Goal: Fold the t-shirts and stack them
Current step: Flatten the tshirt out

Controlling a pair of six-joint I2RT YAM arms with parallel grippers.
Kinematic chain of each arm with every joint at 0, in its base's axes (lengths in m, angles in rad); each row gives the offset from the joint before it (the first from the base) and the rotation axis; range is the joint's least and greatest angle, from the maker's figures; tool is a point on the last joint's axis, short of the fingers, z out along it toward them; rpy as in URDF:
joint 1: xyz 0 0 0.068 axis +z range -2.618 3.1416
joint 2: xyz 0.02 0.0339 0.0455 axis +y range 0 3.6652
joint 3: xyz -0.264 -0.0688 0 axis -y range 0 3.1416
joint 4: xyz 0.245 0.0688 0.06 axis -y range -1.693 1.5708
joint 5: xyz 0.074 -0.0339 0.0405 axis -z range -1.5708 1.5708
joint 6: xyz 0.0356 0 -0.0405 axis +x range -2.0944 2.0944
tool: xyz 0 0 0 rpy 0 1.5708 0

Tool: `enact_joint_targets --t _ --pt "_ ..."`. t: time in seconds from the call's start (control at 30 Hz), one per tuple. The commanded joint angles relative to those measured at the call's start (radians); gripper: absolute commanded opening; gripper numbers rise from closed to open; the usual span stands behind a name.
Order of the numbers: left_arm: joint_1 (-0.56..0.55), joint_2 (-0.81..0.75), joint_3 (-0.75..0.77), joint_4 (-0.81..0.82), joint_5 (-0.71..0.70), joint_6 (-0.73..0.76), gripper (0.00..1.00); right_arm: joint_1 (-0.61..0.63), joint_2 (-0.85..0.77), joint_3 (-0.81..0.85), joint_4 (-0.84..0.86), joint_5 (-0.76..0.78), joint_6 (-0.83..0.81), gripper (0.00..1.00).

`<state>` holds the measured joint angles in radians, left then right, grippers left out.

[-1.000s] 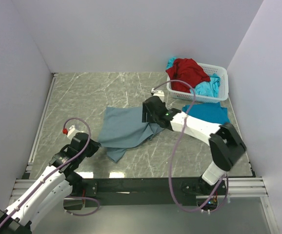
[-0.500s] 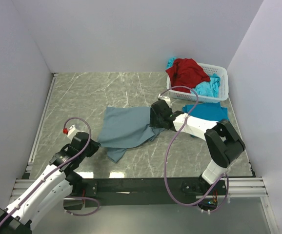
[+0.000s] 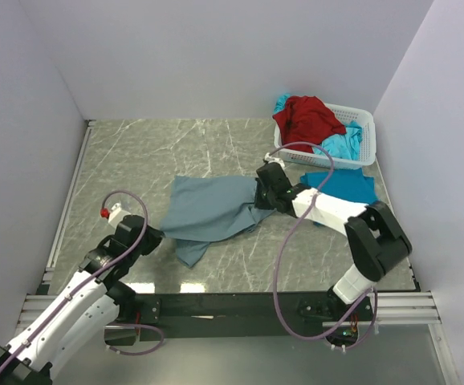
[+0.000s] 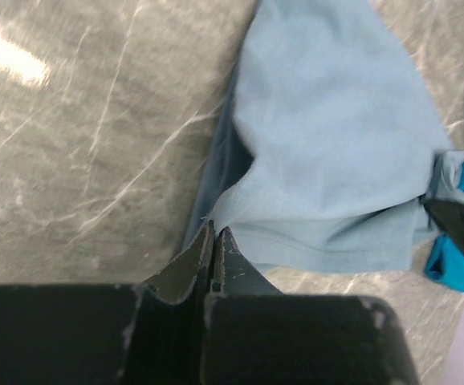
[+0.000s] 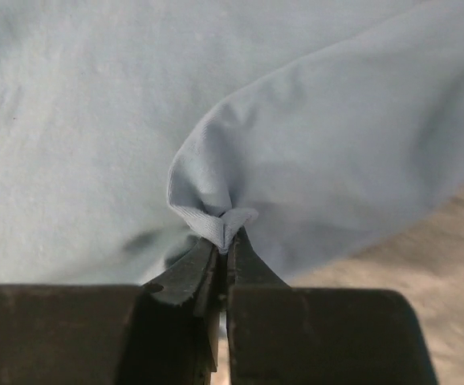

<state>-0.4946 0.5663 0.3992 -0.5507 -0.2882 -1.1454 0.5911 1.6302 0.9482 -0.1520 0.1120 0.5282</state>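
Note:
A dusty grey-blue t-shirt (image 3: pixel 208 210) lies rumpled mid-table, stretched between both arms. My left gripper (image 3: pixel 153 236) pinches its near-left edge; in the left wrist view the gripper (image 4: pixel 214 233) is shut on the grey-blue cloth (image 4: pixel 336 144). My right gripper (image 3: pixel 261 192) is shut on the shirt's right end; the right wrist view shows a bunched fold of the shirt (image 5: pixel 216 223) nipped at the gripper (image 5: pixel 227 241). A turquoise t-shirt (image 3: pixel 344 184) lies flat at the right behind the right arm. A red t-shirt (image 3: pixel 308 119) and more turquoise cloth (image 3: pixel 346 144) sit in the basket.
A white lattice basket (image 3: pixel 364 128) stands at the back right near the wall. Grey walls close in the marble table (image 3: pixel 152 152) on three sides. The right arm's purple cable (image 3: pixel 290 233) loops over the table's right half.
My right gripper slid rightward along the grey-blue shirt to its right end and closed on a fold of it. The left gripper kept its grip and place.

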Motion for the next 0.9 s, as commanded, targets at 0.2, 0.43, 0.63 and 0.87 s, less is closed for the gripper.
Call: enact_joint_targets --t 0.2,0.43,0.63,0.87 --pt "-0.001 -0.032 0.218 0.073 -0.14 0.058 0.0 -0.004 -0.381 0.027 -0.135 0.212 -0.045 0.0" --pt "-0.001 -0.002 0.539 0.211 -0.269 0.206 0.0 -0.014 -0.596 0.266 -0.196 0.293 -0.167 0.0" --pt "-0.001 0.056 0.82 0.362 -0.189 0.44 0.01 -0.016 -0.701 0.538 -0.254 0.203 -0.273 0.0" --pt "-0.001 0.179 1.182 0.33 -0.056 0.608 0.01 -0.016 -0.693 0.866 -0.362 0.078 -0.355 0.0"
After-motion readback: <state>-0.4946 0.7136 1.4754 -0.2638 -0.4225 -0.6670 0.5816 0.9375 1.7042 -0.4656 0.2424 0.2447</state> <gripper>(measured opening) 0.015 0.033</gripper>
